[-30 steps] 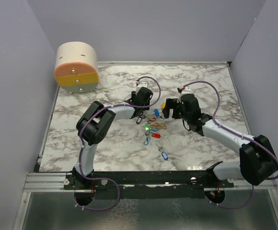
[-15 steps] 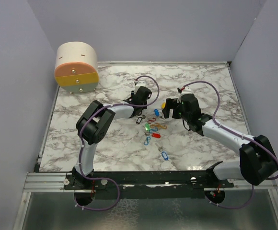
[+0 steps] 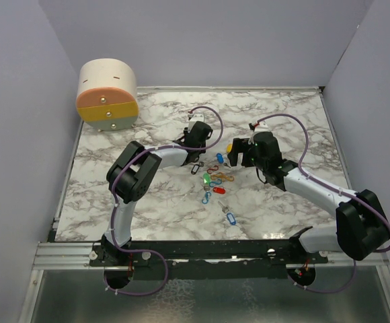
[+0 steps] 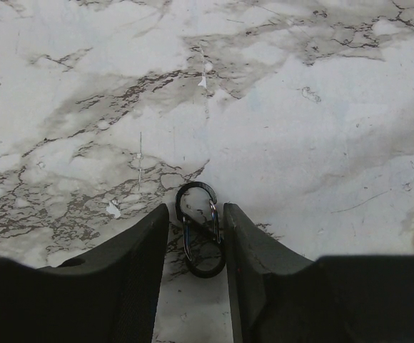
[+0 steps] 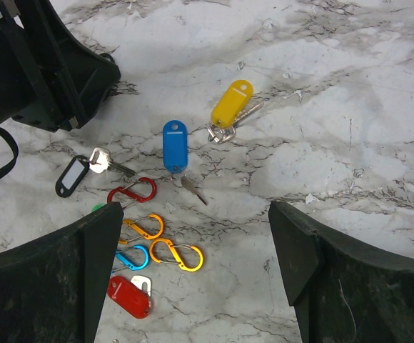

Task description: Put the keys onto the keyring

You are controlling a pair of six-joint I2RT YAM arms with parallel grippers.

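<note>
While my left claw (image 4: 196, 209) sits low over the marble worktop (image 4: 300, 107), its fingers stand either side of a black double-loop clip (image 4: 200, 230). One finger is against the wire and a sliver of marble shows beside the other, so this claw is parted around the clip, not clamped on it.

My right claw (image 5: 194, 209) is spread wide with nothing in it, hanging above the keys. Straight ahead of it lies the yellow-tagged key (image 5: 231, 103), its blade pointing off to the right of the view. Just beside that is the blue-tagged key (image 5: 173, 146), its small blade at the near end. Further left lies a black-framed tag key (image 5: 73, 176), close to the dark bulk of my left arm.

Nearer the fingers sit a red clip (image 5: 132, 191), two orange clips (image 5: 176, 255) and a blue clip (image 5: 132, 257), with a red tag (image 5: 128, 296) tucked against one finger (its blade I cannot make out). From above, one more blue tag (image 3: 230, 219) lies well apart, towards my bases. All of it lies flat on the marble.
</note>
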